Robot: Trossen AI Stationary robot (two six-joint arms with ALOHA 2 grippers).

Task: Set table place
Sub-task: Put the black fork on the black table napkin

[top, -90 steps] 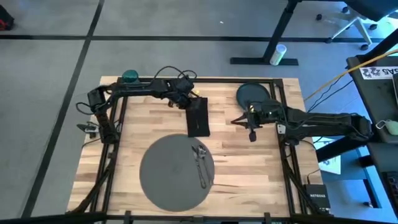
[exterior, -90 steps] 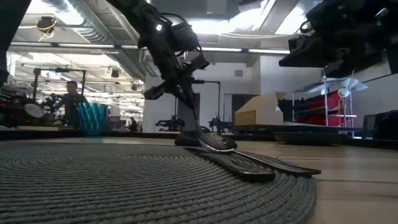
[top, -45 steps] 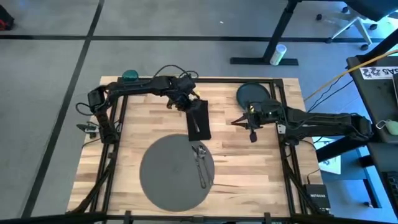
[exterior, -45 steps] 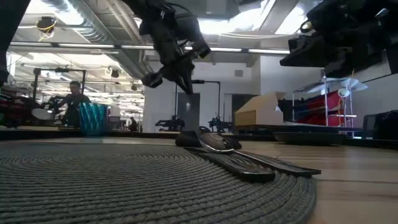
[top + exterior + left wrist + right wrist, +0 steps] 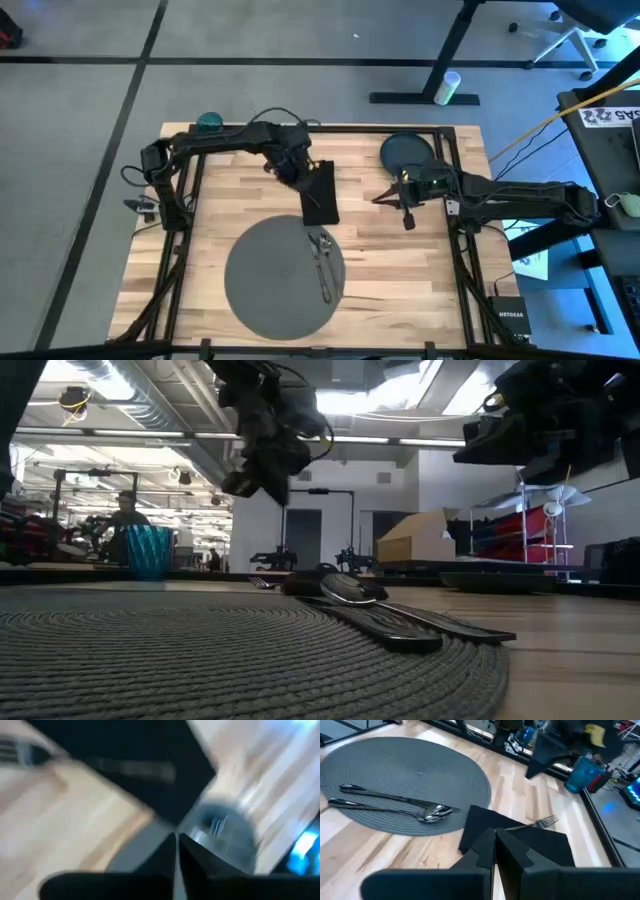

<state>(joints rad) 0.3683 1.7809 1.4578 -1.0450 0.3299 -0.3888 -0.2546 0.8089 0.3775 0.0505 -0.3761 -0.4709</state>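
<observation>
The round grey mat (image 5: pixel 285 275) lies on the wooden table (image 5: pixel 400 270), near its front. A spoon (image 5: pixel 427 815) and a second metal utensil (image 5: pixel 385 794) lie side by side on the mat's right part. The black napkin (image 5: pixel 320 192) lies slanted just beyond the mat, and a fork (image 5: pixel 546 822) lies on it with its tines past the edge. The dark plate (image 5: pixel 407 152) is at the far right and the teal cup (image 5: pixel 209 122) at the far left corner. My left gripper (image 5: pixel 266 485) hangs shut above the napkin's far end. My right gripper (image 5: pixel 495 845) is shut and stands right of the napkin.
Black frame rails (image 5: pixel 330 128) run along the table's far edge and down both sides. Bare wood lies to the right of the mat (image 5: pixel 400 250) and to its left (image 5: pixel 215 200). A person (image 5: pixel 122 520) is in the room beyond the table.
My left gripper has risen from the napkin's far end and gone a little toward the table's left edge. The napkin has turned slightly, its near end swinging toward the right. It still lies flat on the table.
</observation>
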